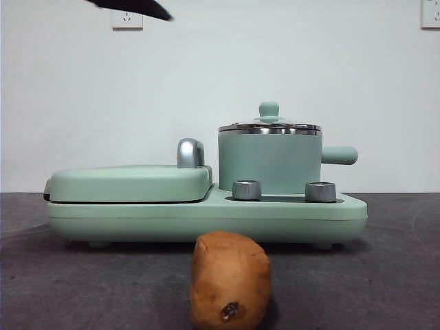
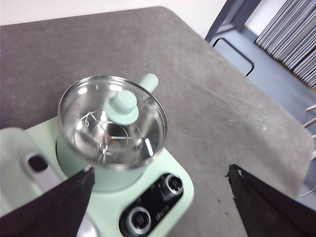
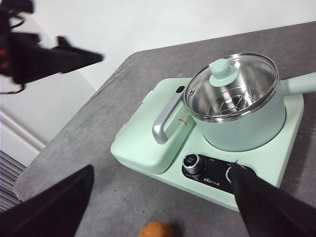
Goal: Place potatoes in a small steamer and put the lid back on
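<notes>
The potato (image 1: 230, 282), orange-brown with a dark spot, lies on the grey table in front of the appliance; its top edge also shows as potato (image 3: 155, 230). The mint-green small steamer (image 1: 269, 163) stands on the appliance's right side, its side handle (image 1: 339, 155) pointing right. The glass lid (image 3: 232, 86) with its green knob (image 1: 269, 110) rests on the steamer's rim. My left gripper (image 2: 160, 172) hangs open high up to the left of the steamer (image 2: 79, 165), touching nothing. My right gripper (image 3: 162, 170) is open too, high above the table near the potato, holding nothing.
The flat mint-green griddle cover (image 1: 130, 182) with a chrome handle (image 1: 190, 152) fills the appliance's left half. Two knobs (image 1: 247, 190) sit on the base in front of the steamer. A black arm tip (image 1: 137, 7) shows at the top edge. The table edge (image 2: 256, 84) lies beyond the steamer.
</notes>
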Robot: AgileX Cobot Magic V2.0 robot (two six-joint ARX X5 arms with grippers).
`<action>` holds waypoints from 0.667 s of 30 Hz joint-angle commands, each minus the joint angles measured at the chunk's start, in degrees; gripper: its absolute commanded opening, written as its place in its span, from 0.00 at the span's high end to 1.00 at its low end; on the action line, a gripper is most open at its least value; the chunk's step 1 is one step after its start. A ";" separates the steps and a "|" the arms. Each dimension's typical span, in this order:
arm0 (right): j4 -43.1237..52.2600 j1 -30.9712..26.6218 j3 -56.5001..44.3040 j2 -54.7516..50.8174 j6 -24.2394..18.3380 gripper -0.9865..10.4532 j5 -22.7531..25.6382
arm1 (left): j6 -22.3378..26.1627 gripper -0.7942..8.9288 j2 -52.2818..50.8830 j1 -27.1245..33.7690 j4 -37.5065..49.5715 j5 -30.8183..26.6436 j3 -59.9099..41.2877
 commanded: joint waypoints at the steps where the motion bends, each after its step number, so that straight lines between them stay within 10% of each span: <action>1: 0.39 0.02 1.14 0.22 -0.46 0.53 0.02 | 1.14 0.46 5.20 -2.36 0.59 -3.56 5.01; 20: 0.39 0.02 1.14 0.20 -0.22 0.53 -0.02 | 5.22 0.47 28.46 -12.11 11.56 -23.21 18.01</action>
